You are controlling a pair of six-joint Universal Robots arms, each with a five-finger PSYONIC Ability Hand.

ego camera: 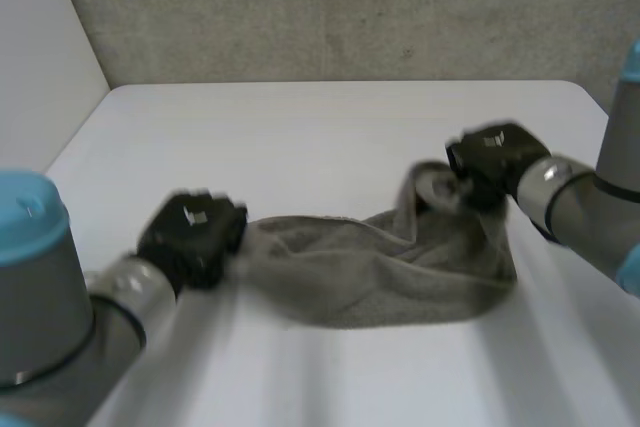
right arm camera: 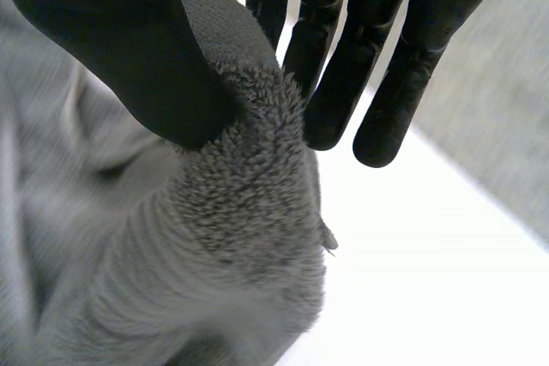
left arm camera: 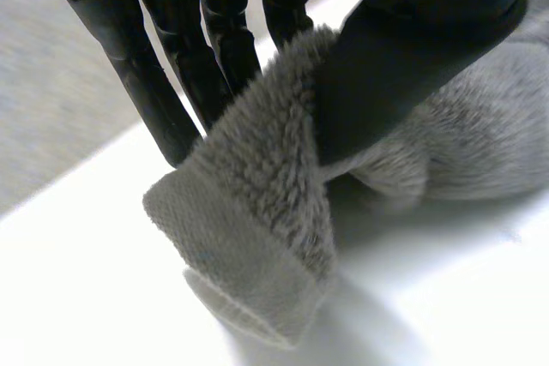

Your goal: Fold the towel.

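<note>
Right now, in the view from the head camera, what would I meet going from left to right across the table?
The left arm, left hand, towel, right hand, right arm.

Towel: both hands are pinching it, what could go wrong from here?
1. The left hand pinches the towel just by its hemmed corner; it might slip out on a lift.
2. The right hand grips a bunched ridge, not a flat corner, and the middle lies rumpled on the table, so the fold may come out crooked.
</note>
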